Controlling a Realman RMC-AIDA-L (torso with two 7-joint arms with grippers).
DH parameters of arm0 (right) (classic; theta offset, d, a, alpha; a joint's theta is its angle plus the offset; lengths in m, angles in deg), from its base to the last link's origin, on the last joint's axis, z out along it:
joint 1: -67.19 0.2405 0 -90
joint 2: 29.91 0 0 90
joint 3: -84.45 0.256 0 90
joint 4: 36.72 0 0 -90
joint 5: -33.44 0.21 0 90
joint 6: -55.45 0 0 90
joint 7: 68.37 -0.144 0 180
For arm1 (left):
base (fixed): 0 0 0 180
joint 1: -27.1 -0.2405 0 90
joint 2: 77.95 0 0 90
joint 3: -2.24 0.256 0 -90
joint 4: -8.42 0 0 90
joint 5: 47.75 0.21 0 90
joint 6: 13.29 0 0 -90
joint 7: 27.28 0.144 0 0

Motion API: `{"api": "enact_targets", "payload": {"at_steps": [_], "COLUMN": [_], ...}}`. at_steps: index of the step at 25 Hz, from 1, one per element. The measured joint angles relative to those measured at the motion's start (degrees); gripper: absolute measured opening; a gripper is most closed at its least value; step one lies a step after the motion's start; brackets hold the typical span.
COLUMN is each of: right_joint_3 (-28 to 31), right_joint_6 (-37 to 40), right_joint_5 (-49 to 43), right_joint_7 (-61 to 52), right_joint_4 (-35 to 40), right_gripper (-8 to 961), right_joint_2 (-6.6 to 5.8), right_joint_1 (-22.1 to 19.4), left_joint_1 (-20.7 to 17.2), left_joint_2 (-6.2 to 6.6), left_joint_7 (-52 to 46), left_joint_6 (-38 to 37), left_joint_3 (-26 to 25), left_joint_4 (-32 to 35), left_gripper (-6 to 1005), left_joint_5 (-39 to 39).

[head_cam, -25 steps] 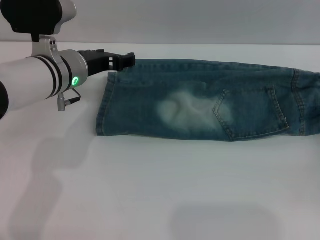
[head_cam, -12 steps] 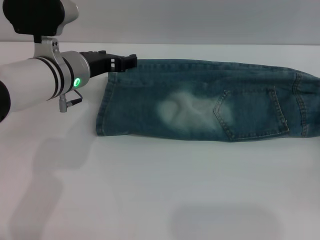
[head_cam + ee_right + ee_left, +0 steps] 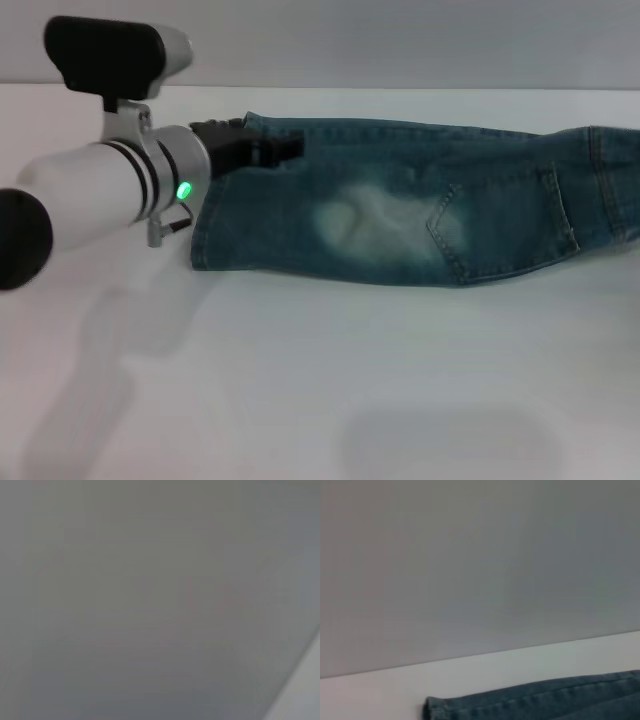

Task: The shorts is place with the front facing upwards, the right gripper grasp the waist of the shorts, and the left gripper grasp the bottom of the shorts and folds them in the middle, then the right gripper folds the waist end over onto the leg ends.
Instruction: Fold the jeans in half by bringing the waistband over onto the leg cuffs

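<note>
Denim shorts lay along the table's far edge, their hem newly overlapped by the left gripper, grip indeterminate, suggesting the fold beginning.

Bare lab-like setup: plain white table, blank grey wall.

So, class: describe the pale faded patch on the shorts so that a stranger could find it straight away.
Start from the white table, where the blue denim shorts lie lengthwise. The pale faded patch sits near their middle, beside the stitched pocket. It is the only whitish, washed-out area on otherwise dark denim.
</note>
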Motion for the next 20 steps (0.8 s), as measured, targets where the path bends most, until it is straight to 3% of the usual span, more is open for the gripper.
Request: {"api": "enact_targets", "payload": {"at_steps": [7,14,20], "right_joint_3": [-1.33,-7.66,-12.99], "right_joint_6": [4.23,3.79,1.43], "right_joint_5": [-0.41,-0.56,-0.99], "right_joint_7": [-5.44,-10.54,-13.43], "right_joint_4": [5.87,11.15,13.18], "right_gripper": [21,20,20], "right_joint_2": [0.11,-0.23,-0.56], "right_joint_1": [2.50,7.16,12.77], "left_joint_1": [-0.70,-1.45,-1.20], "left_joint_2": [-0.04,-0.07,-0.23], "left_joint_7": [0.01,-0.21,-0.32], "left_joint_6": [-3.49,-6.23,-11.21], "left_joint_3": [4.40,8.05,14.06], "left_joint_4": [-0.92,-1.42,-2.94], "left_gripper": [844,845,845], "left_joint_5": [-2.61,-4.93,-9.01]}}
